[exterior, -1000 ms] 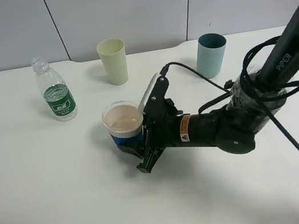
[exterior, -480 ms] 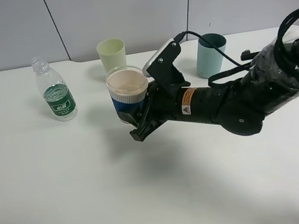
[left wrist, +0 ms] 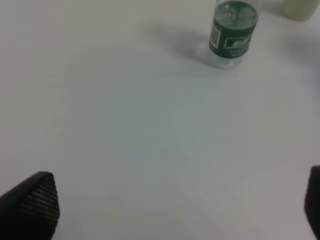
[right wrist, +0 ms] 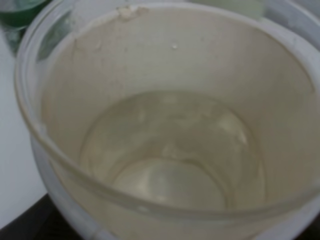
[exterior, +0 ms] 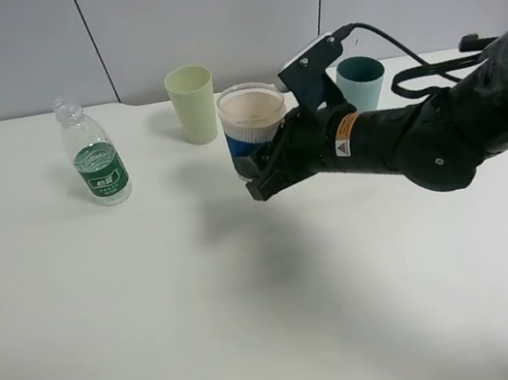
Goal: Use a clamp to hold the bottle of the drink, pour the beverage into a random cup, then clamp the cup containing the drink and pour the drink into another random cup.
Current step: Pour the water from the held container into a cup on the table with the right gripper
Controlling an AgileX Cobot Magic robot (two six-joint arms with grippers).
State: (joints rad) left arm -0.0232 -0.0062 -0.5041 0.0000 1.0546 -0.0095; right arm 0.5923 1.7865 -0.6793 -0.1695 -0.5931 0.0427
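Note:
My right gripper [exterior: 264, 164] is shut on a white cup with a blue band [exterior: 252, 119] and holds it upright above the table, just right of the pale green cup [exterior: 193, 103]. The right wrist view looks down into the held cup [right wrist: 165, 130]; clear liquid lies in its bottom. The teal cup [exterior: 360, 78] stands behind my right arm, partly hidden. The clear bottle with a green label [exterior: 96, 165] stands at the left; it also shows in the left wrist view [left wrist: 233, 32]. My left gripper [left wrist: 175, 200] is open, its fingertips [left wrist: 32, 202] well above bare table.
The white table [exterior: 160, 325] meets a grey panel wall at the back. A black cable [exterior: 430, 70] loops over my right arm near the teal cup.
My right gripper has lifted the blue-banded cup off the table and carried it up and to the right, toward the pale green and teal cups.

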